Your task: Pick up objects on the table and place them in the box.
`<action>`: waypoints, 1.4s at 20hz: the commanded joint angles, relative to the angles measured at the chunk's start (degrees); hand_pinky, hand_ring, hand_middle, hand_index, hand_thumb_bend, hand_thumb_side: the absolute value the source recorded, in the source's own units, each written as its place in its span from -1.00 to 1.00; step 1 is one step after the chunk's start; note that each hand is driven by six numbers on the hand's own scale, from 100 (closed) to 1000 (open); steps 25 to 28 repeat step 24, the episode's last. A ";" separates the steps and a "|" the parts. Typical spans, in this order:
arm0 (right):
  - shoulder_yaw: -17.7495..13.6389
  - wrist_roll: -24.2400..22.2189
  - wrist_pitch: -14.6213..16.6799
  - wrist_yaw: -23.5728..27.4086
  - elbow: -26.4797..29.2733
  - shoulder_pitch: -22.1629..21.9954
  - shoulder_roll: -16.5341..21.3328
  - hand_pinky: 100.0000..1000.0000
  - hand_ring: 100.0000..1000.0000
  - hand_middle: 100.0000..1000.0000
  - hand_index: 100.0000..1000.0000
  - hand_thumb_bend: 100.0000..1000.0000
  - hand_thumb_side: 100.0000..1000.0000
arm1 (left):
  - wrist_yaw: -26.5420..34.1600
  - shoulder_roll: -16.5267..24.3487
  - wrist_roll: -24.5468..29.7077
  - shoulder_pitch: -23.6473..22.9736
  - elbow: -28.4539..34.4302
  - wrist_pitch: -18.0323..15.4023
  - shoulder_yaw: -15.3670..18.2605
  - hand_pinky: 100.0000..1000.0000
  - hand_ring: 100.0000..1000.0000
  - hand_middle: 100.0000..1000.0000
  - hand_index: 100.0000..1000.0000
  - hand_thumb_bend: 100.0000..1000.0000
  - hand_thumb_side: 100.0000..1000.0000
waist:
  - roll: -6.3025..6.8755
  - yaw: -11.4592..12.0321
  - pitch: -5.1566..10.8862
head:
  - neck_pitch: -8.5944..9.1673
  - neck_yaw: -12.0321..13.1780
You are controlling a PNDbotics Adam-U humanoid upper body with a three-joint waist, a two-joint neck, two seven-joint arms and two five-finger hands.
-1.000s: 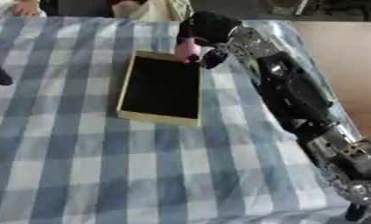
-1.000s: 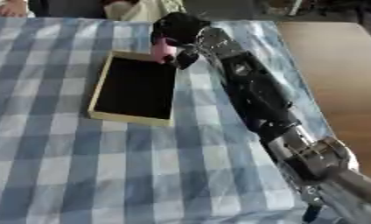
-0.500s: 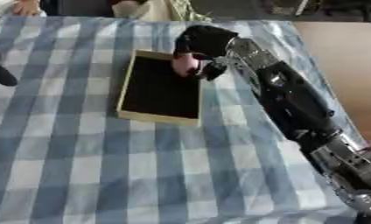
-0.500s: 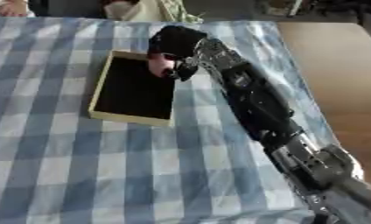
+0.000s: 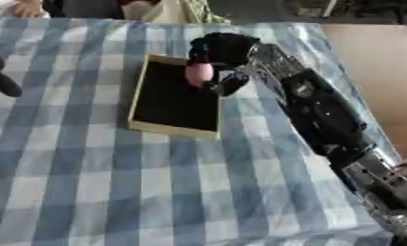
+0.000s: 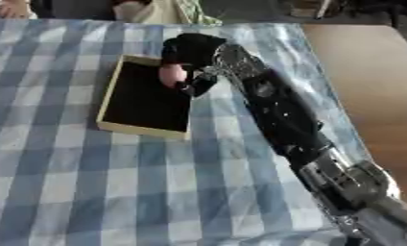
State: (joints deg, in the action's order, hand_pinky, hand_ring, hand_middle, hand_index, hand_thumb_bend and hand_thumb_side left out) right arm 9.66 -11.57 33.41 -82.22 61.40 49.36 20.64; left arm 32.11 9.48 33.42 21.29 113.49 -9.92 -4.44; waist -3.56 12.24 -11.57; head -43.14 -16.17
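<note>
Left eye view is catching, at its left edge, a dark rounded shape (image 5: 0, 79) that I am taking for part of my left hand; I cannot tell how its fingers are set. It is lying on the blue-and-white checked cloth (image 5: 89, 182), well apart from the box.

Next to the right, the box (image 5: 141, 91) is sitting on the cloth, a shallow tray with pale walls and a black floor, turned slightly askew. I am seeing nothing lying on its floor.

At the box's far right corner my right hand (image 5: 222, 53) is hanging over the rim, the arm reaching in from the lower right. I am curling my fingers (image 6: 197, 84) and thumb around a small pink object (image 5: 198, 74), pinching it between them. The pink object is showing just below my palm, on the side of the fingers facing the box, over the right edge of the black floor. Whether it is touching the box I cannot tell.
</note>
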 commanded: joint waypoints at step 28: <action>-14.59 2.45 -20.07 33.55 36.19 -9.48 17.37 0.64 0.21 0.42 0.51 -1.00 -0.79 | -1.42 0.93 -0.39 -0.46 1.10 -0.98 0.86 0.14 0.40 0.35 0.51 -1.00 0.13 | 0.77 -2.46 1.93 | -0.36 4.35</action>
